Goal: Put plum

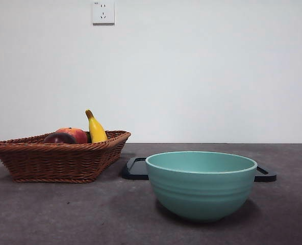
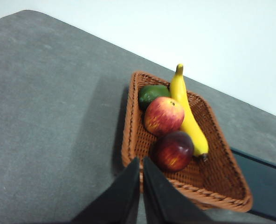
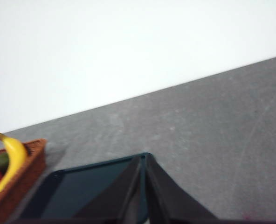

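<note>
Front view: no arm in frame. Wicker basket (image 1: 59, 162) sits at the left of the table (image 1: 64, 214); teal bowl (image 1: 201, 184) stands nearer and to the right, with a dark tray (image 1: 135, 168) just behind it. Plum (image 1: 59, 138) shows only as a dark dome over the basket's near rim, touching the red-orange fruit (image 1: 75, 133), with the banana (image 1: 95, 127) standing up just right of them. Judgement: the task has not begun; the step in hand is the approach to the plum. Left wrist view: left gripper (image 2: 141, 161) hangs short of the basket, jaws pressed together with barely a slit between them, holding nothing. Plum (image 2: 173, 150) lies in the basket well beyond the tips and a little to one side, clear of them, resting against the banana (image 2: 187, 114) and the red-orange fruit (image 2: 163, 115); a green fruit (image 2: 152, 94) lies farther off. Next move calls for spreading the jaws, then descending around the plum without catching its neighbours; glossy round skin may slip. Right wrist view: right gripper (image 3: 143, 158) waits short of the tray (image 3: 77, 191), jaws closed tip to tip, empty. Plum not clearly identifiable here; only part of the basket, the banana, the green fruit and a bit of red fruit show at the edge. Destination is unstated; bowl or tray is a guess.
</note>
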`<action>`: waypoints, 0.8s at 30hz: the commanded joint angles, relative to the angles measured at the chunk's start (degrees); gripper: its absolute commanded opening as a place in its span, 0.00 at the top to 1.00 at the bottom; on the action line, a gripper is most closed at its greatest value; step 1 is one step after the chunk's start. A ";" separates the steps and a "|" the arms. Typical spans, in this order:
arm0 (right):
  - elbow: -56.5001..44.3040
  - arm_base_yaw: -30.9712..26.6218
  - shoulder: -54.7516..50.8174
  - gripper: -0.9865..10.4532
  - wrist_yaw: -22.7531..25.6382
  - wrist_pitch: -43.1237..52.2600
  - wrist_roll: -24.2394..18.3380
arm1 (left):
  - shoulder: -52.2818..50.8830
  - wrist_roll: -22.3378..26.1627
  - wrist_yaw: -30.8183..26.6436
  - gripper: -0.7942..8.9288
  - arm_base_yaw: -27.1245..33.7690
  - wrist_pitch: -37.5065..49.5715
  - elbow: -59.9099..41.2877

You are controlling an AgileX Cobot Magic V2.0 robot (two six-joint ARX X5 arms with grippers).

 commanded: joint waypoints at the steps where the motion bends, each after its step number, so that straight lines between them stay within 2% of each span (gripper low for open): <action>1: 4.42 -0.07 1.53 0.91 -1.05 -2.16 0.76 | 1.97 0.00 0.11 0.91 0.15 -1.70 4.94; 7: 13.68 -0.09 8.61 0.91 -7.15 -8.96 -0.24 | 9.84 4.98 5.79 0.91 0.09 -8.35 15.02; 15: 26.45 0.04 23.74 0.91 -18.69 -21.00 -7.02 | 23.56 14.40 13.40 0.91 -0.04 -18.01 27.06; 19: 33.05 1.27 30.75 0.91 -21.07 -27.58 -11.13 | 30.10 17.99 18.95 0.91 -0.17 -22.56 32.39; 24: 40.00 5.01 37.90 0.91 -21.57 -37.16 -17.03 | 35.67 21.79 22.36 0.91 -1.16 -27.50 37.51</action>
